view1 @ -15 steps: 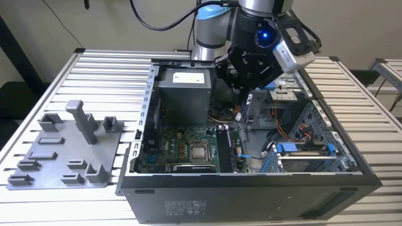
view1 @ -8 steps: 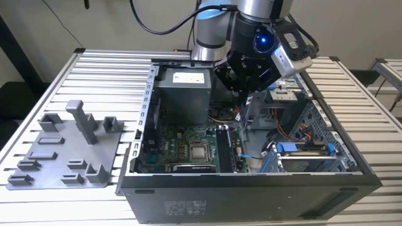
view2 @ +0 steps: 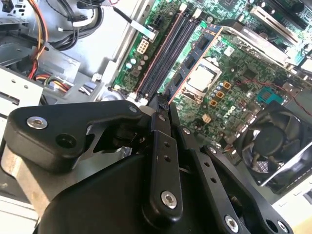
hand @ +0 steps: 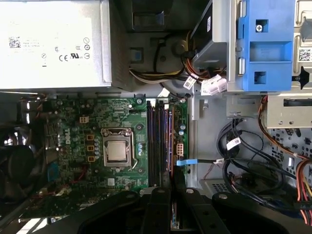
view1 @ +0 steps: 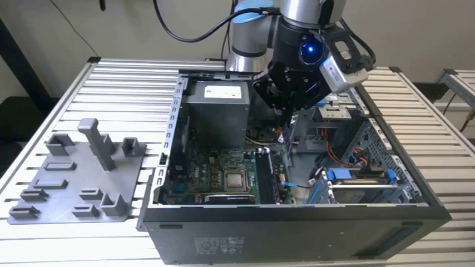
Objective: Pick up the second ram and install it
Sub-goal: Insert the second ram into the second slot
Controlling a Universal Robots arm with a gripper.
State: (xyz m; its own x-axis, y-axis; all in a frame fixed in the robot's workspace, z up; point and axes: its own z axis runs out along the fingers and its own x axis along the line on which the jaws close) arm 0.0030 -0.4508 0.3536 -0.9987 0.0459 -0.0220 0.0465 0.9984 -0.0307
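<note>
My gripper [view1: 286, 113] hangs inside the open computer case [view1: 297, 214], above the motherboard's memory slots [view1: 266, 175]. Its black fingers stand nearly together in both wrist views [view2: 163, 100] [hand: 173, 184]. Between them a blue module with dark chips shows, which I take for the second ram [hand: 172, 214]; most of it sticks out past the fingertips. The dark, long slots [hand: 158, 141] [view2: 168, 48] lie straight ahead of the fingertips, with a gap between the tips and the board. One slot nearest the case's cable side looks filled.
The CPU socket [hand: 117, 151] sits beside the slots, with a fan [view2: 273, 141] further out. The power supply [view1: 215, 108], the blue drive bracket [hand: 265, 44] and loose cables [hand: 243, 161] crowd the case. A gray holder plate [view1: 74, 178] lies on the table at the exterior view's left.
</note>
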